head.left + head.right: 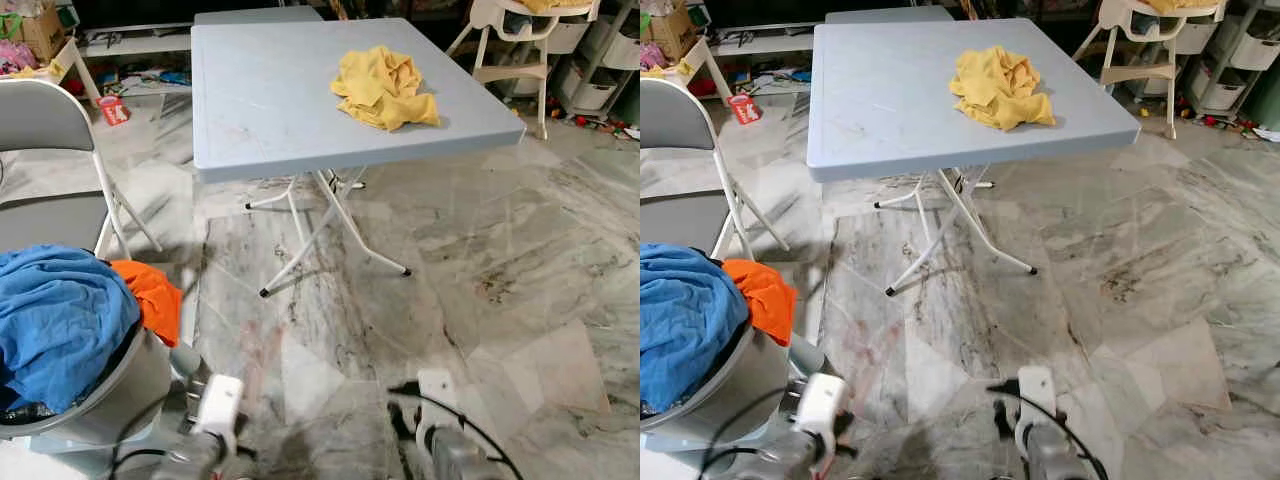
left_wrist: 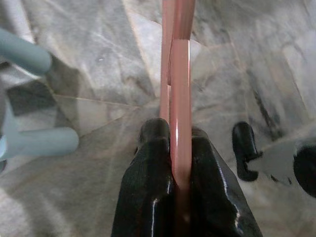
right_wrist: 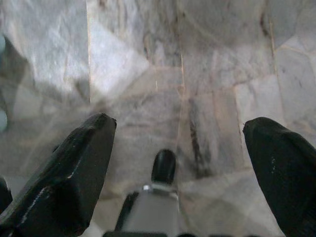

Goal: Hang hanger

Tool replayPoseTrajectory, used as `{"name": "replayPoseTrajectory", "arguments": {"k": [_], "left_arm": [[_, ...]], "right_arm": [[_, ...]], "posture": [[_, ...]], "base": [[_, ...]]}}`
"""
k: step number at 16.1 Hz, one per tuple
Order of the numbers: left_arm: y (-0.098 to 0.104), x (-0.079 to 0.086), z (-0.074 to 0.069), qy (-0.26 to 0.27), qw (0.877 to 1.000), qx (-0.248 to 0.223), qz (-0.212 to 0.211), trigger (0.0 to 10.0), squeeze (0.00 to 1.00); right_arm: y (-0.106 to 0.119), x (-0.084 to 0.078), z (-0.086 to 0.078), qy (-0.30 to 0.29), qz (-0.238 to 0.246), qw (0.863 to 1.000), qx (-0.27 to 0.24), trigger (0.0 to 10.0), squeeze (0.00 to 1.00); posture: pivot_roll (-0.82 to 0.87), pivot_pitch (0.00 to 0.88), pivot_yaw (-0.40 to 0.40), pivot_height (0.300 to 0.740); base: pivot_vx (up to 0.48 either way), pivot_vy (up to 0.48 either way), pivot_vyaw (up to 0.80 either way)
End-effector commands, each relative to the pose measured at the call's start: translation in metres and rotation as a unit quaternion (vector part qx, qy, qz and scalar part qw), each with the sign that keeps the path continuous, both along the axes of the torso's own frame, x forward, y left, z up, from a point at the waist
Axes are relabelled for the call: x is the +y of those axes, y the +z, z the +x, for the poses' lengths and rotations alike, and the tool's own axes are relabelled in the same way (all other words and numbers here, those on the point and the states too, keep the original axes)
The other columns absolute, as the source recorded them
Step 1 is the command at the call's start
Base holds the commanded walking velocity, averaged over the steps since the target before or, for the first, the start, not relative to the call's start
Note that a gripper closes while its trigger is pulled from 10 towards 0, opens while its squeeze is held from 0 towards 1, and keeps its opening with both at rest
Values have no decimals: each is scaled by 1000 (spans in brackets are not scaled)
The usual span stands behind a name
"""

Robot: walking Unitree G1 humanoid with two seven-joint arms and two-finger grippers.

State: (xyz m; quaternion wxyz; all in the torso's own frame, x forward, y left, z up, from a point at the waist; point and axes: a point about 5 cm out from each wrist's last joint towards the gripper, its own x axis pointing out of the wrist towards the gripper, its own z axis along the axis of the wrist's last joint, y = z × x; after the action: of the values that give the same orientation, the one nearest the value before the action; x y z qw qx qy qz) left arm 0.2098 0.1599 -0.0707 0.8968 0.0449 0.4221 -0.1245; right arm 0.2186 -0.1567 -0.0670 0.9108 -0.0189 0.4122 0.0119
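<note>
1. Left wrist view gives me the clearest read: my left gripper [image 2: 180,148] has its fingers [image 2: 148,187] clenched on the hanger [image 2: 178,74], a pink plastic one whose edge runs straight out from between the fingertips over the marble floor [image 2: 98,64].

2. My right gripper [image 3: 177,143] is released, its two fingers [image 3: 74,168] spread wide with nothing between them, pointing down at bare floor.

3. From the head cameras, both arms sit low at the bottom of the picture. Ahead stands the grey-blue folding table [image 1: 270,90] with a crumpled yellow cloth [image 1: 383,88] on it. On my left is a basket [image 1: 100,395] heaped with a blue garment [image 1: 55,320] and an orange one [image 1: 150,295], with a grey folding chair [image 1: 45,160] behind it.

4. I judge the step in hand to be carrying: the hanger is picked up and secured, but not yet hung.

5. I see no rail, rod or hook in any of these views, so I cannot tell where the hanger belongs. The next move, as I judge it, calls for turning or walking until a hanging place comes into sight, then raising the left arm with the hanger's hook leading.

6. The hook end of the hanger lies beyond what the wrist camera shows, so I cannot say which way it faces.
</note>
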Motion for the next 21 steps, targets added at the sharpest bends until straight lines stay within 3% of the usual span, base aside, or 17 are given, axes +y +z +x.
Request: {"name": "replayPoseTrajectory", "arguments": {"k": [1, 8, 11, 16, 21], "left_arm": [[-7, 0, -12, -9, 1000, 25, 9, 10000, 0], [-7, 1, -12, -35, 999, 31, 24, 10000, 0], [-7, 2, -13, -41, 998, 32, 27, 10000, 0], [-8, 5, -13, -53, 997, 37, 39, 10000, 0], [-8, 6, -13, -55, 997, 37, 43, 10000, 0]], "right_arm": [[-6, -1, -9, 18, -11, 1000, 22, 10000, 0], [-12, 8, -18, 48, -37, 997, 44, 10000, 0], [-17, 5, -27, 53, -43, 996, 60, 10000, 0], [-21, -29, -42, 40, -59, 994, 79, 10000, 0], [-21, -40, -46, 35, -64, 994, 83, 10000, 0]], "posture": [[-37, 38, -7, 740], [-53, 43, 11, 740], [-54, 48, 14, 740], [-60, 52, 20, 740], [-62, 55, 23, 740]], "base": [[274, 0, -788], [285, 0, -788], [287, 0, -788], [279, 0, -784], [269, 0, -735]]}}
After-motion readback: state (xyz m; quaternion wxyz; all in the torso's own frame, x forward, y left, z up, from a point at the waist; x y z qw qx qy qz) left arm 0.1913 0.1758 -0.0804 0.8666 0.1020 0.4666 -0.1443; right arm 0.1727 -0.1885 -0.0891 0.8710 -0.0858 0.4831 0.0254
